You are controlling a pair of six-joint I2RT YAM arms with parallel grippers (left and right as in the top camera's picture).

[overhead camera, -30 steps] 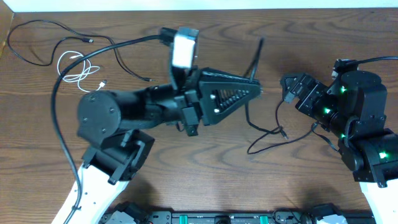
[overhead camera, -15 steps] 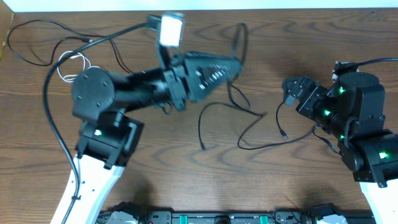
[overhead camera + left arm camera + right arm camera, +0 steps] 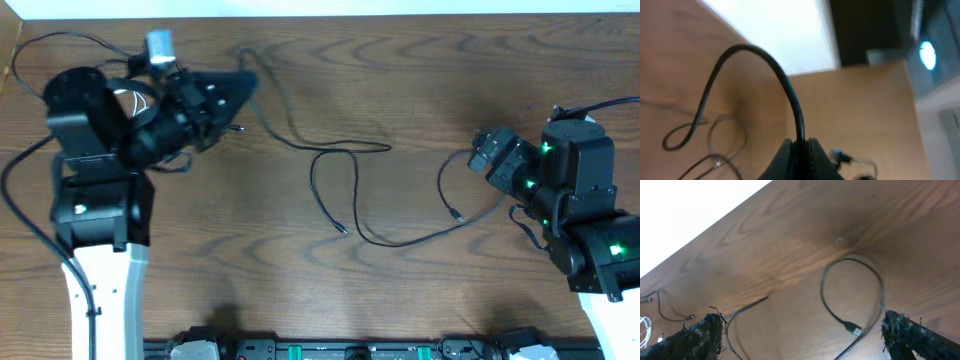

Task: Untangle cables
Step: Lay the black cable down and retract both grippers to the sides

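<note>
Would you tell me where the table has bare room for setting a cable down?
Bare wood lies along the far edge between the left gripper and the right gripper, and near the front edge below the long black cable. The far-left corner is crowded with black loops, the middle with that cable's coils.

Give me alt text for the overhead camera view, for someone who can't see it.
The left gripper, at upper left, pinches a thin black cable that trails in loose loops across the middle of the wooden table. The right gripper sits open at the right, beside a curl of black cable.
</note>
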